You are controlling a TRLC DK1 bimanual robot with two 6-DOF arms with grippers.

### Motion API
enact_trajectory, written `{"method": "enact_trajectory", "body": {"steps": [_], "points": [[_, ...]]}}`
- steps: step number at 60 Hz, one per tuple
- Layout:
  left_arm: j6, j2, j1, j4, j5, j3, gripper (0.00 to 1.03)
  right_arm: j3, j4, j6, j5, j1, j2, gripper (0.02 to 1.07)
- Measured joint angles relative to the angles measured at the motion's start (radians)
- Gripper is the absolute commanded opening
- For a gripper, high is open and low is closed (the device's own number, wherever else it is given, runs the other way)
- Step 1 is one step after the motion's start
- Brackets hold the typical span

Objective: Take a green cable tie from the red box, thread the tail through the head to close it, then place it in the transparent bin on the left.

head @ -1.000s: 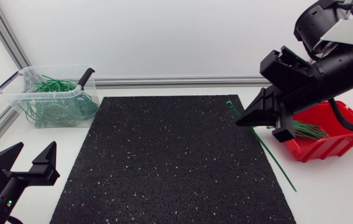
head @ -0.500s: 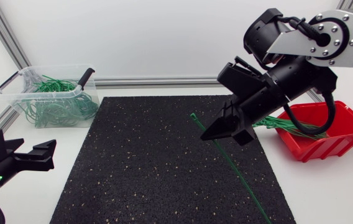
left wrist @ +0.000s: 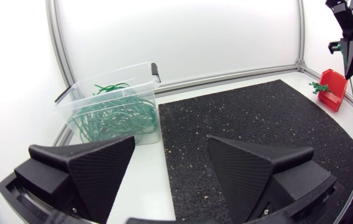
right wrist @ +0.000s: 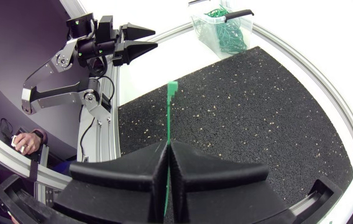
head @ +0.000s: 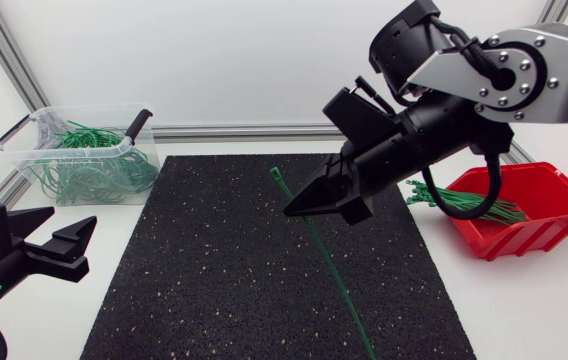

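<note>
My right gripper (head: 291,211) hangs over the middle of the black mat (head: 214,290), shut on a straight green cable tie (head: 332,272). The tie's head (head: 277,174) sticks up past the fingertips and its tail slants down toward the mat's front edge. In the right wrist view the tie (right wrist: 169,115) runs out from between the closed fingers of that gripper (right wrist: 168,147). More green ties lie in the red box (head: 554,232) at the right. The transparent bin (head: 39,160) at the back left holds closed green loops. My left gripper (head: 57,237) stands open and empty at the front left, off the mat.
The left wrist view looks between the open fingers of the left gripper (left wrist: 170,168) across the mat (left wrist: 257,118) to the bin (left wrist: 111,109), the red box (left wrist: 330,91) and the right gripper (left wrist: 350,46). An aluminium rail runs along the table's back edge.
My right arm has carried the cable tie leftward from beside the red box to over the middle of the mat. The left gripper has turned a little and its fingers stand slightly closer.
</note>
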Motion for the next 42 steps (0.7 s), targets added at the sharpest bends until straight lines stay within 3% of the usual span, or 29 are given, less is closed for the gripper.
{"method": "enact_trajectory", "body": {"steps": [9,19,24,31,35,42], "points": [[-0.001,0.070,-0.017,-0.008,0.113,0.048,0.97,-0.031,0.027,0.014,-0.039,0.000,0.000,0.08],[0.000,0.155,-0.064,-0.018,0.247,0.145,0.97,-0.068,0.072,0.014,-0.097,-0.002,0.000,0.08],[0.000,0.193,-0.082,-0.013,0.359,0.183,0.94,-0.084,0.114,0.014,-0.111,-0.002,0.000,0.08],[-0.003,0.262,-0.097,0.001,0.560,0.235,0.90,-0.101,0.171,0.014,-0.128,-0.003,0.000,0.08],[-0.014,0.327,-0.095,0.038,0.746,0.273,0.90,-0.112,0.198,0.014,-0.157,-0.012,0.000,0.08],[-0.128,0.446,-0.084,0.256,1.029,0.332,0.90,-0.131,0.230,0.014,-0.195,-0.045,-0.001,0.08]]}}
